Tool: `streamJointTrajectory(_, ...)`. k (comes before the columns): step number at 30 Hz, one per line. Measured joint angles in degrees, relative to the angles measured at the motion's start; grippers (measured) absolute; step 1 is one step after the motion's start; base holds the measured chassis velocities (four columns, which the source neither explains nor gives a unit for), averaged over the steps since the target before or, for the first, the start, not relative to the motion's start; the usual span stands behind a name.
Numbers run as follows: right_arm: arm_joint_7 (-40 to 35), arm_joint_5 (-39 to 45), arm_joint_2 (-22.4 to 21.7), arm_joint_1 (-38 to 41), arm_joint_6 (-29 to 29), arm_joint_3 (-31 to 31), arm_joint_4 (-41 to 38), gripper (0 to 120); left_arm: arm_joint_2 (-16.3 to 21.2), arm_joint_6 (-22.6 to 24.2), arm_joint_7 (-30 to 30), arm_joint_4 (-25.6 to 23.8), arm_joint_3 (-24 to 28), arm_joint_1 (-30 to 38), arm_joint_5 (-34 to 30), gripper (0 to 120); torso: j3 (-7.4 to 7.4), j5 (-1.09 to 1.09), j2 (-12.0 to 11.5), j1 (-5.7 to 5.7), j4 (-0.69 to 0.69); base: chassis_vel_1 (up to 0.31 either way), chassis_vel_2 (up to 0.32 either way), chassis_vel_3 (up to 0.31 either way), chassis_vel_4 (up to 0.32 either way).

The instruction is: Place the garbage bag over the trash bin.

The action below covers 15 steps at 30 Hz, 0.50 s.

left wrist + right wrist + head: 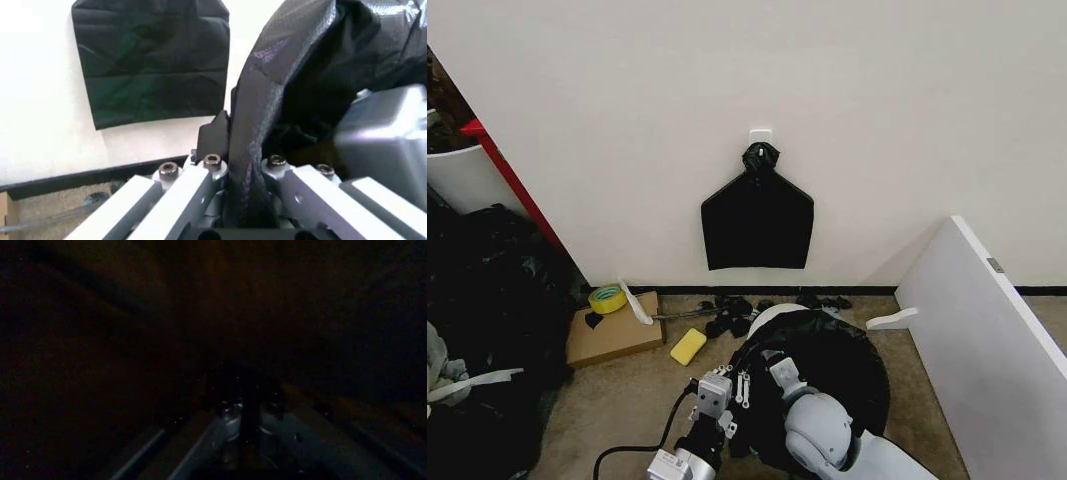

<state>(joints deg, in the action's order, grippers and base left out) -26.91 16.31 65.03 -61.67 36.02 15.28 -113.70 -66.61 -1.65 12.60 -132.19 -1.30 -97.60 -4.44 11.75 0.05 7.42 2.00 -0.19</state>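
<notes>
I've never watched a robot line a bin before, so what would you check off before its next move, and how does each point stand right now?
1. Left pincer has hold of the garbage bag: ok, the film is pinched between its fingers.
2. Right pincer has a hold: cannot tell; it sits in darkness, apparently inside the bag.
3. Bag covers the trash bin: not ok, the white rim on the wall side is bare.
4. Bag mouth spread open: ok, it bulges wide over the bin.
5. Floor around the bin is tidy: not ok, black scraps and a yellow sponge lie close.
</notes>
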Motion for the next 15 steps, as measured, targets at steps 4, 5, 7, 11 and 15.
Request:
streamJointTrajectory(4, 1.0, 0.06, -0.52, -0.44, 0.43, -0.1, -1.56, 5, -0.22, 0.88, 0.99, 1.25, -0.24, 1.14, -1.88, 1, 0.0, -0.01, 0.0, 0.0, 0.0, 0.0, 0.0, 0.0, 0.0)
streamJointTrajectory(5, 1.19, 0.16, -0.75, -0.54, 0.67, -0.07, -2.08, 8, -0.37, 1.44, 1.68, 1.9, -0.42, 1.79, -3.11, 1, 0.0, 0.0, 0.0, 0.0, 0.0, 0.0, 0.0, 0.0, 0.0)
streamJointTrajectory(7, 1.21, 0.36, -0.94, -0.67, 0.77, -0.01, -2.46, 14, -0.53, 2.01, 2.2, 2.39, -0.54, 2.33, -4.09, 1, 0.0, 0.0, 0.0, 0.0, 0.0, 0.0, 0.0, 0.0, 0.0)
streamJointTrajectory(11, 1.21, 1.83, -1.81, -1.88, 0.82, 0.12, -4.18, 30, -1.12, 3.66, 3.96, 4.45, -1.11, 4.49, -7.26, 1, 0.0, -0.01, 0.0, 0.0, 0.0, 0.0, 0.0, 0.0, 0.0)
streamJointTrajectory(15, 1.35, 2.79, -2.39, -2.75, 0.81, 0.07, -6.06, 47, -1.68, 4.72, 5.13, 6.34, -1.76, 6.64, -10.31, 1, 0.0, 0.0, 0.0, 0.0, 0.0, 0.0, 0.0, 0.0, 0.0)
